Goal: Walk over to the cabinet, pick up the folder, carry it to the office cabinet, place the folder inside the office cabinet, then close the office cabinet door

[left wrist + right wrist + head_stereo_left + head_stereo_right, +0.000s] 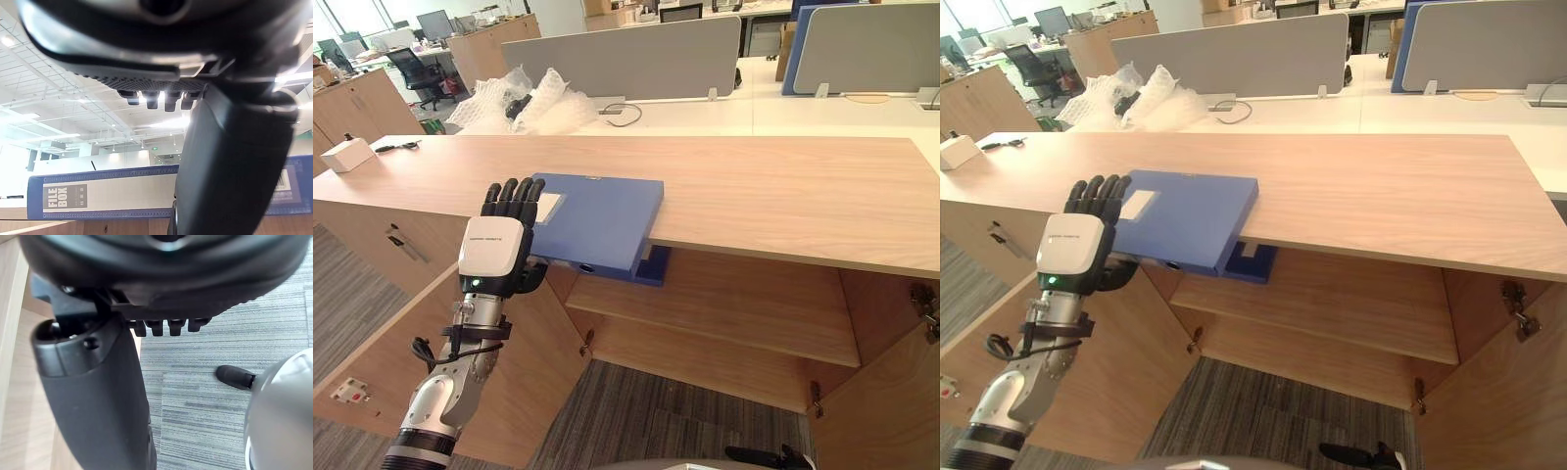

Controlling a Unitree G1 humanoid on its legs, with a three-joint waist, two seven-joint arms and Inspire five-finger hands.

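Note:
A blue folder [602, 220] lies flat on the wooden cabinet top [783, 196], and its near part sticks out past the front edge. My left hand [494, 255] is at the folder's left near corner. Its fingers [514, 196] reach forward beside the folder's left edge and its thumb points under the overhang. In the left wrist view the folder's spine [122, 196] with a grey label runs past the thumb [230, 171]. My right hand [98, 396] hangs open over grey carpet beside a wooden panel, holding nothing.
Below the top the cabinet stands open, with a shelf [734, 304] inside and doors swung out at left [509, 382] and right [891, 401]. A white box [347, 154] sits far left on the top. Bubble wrap [524, 103] and grey desk dividers [626, 59] lie behind.

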